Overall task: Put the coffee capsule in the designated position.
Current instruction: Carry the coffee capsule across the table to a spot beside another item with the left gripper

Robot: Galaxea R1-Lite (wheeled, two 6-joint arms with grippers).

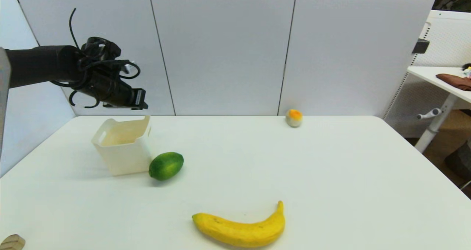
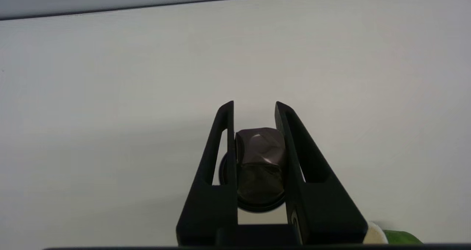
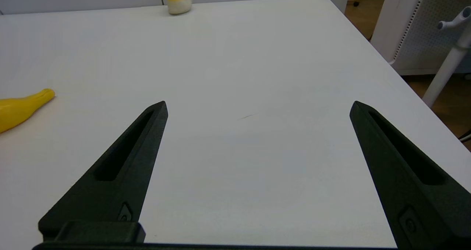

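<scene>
The dark grey-brown coffee capsule (image 2: 260, 161) sits clamped between the two black fingers of my left gripper (image 2: 254, 104), which is shut on it. In the head view that gripper (image 1: 141, 99) hangs in the air at the far left, just above the back wall of the cream-white square bin (image 1: 123, 147), the designated position. The capsule itself is hidden in the head view. My right gripper (image 3: 257, 106) is open with nothing between its fingers, low over the table's right part, and it does not show in the head view.
A green lime (image 1: 166, 165) touches the bin's right side. A yellow banana (image 1: 241, 229) lies near the front edge. An orange-and-grey ball (image 1: 294, 117) rests at the table's back edge. A second table (image 1: 441, 77) stands off to the right.
</scene>
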